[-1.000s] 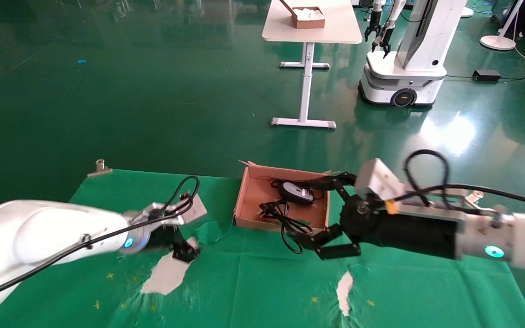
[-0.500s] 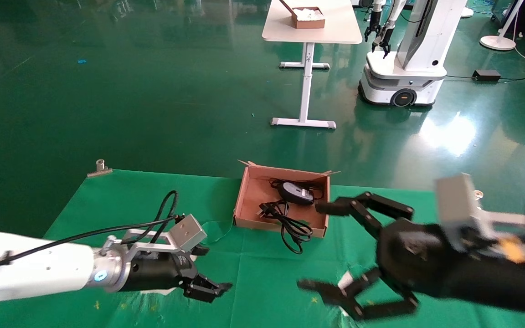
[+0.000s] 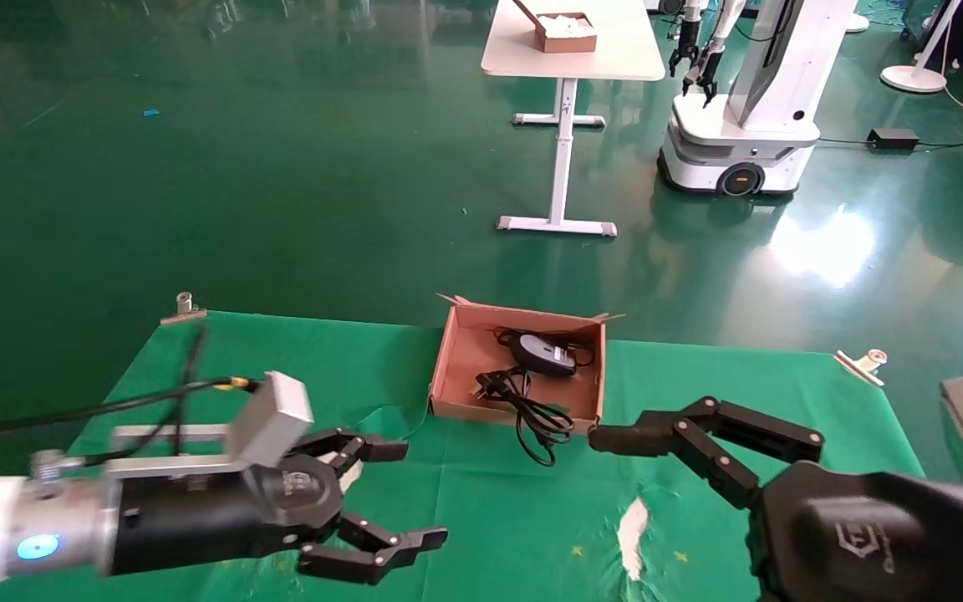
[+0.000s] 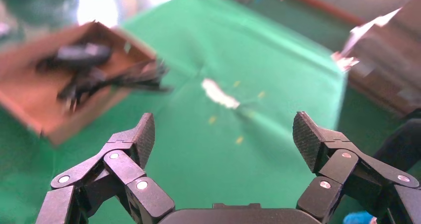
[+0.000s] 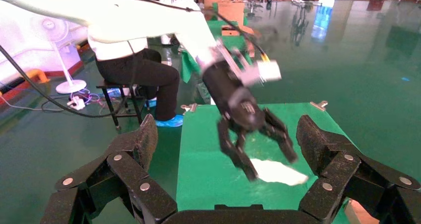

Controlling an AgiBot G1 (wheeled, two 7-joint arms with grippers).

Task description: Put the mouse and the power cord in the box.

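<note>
Cardboard walls of the box [image 3: 448, 359] are seen at the far middle of the green cloth [image 3: 481, 518]. The mouse [image 3: 542, 353] is laid inside it toward 12 o'clock. The power cord [image 3: 532, 410] is laid at the box's 6 o'clock side, and one loop is hung over the near wall onto the cloth.

The left gripper [image 3: 410, 493] is held above the cloth at 7 o'clock from the box, with its fingers spread wide and nothing between them. The right gripper [image 3: 615, 502] is held at 5 o'clock from the box, also spread and empty.

White torn patches [image 3: 632, 527] are seen in the cloth. Metal clips [image 3: 183, 308] are fixed at its far corners. A white table [image 3: 569, 50] and another robot [image 3: 749, 100] are seen far off at 12 o'clock. No writing can be read.
</note>
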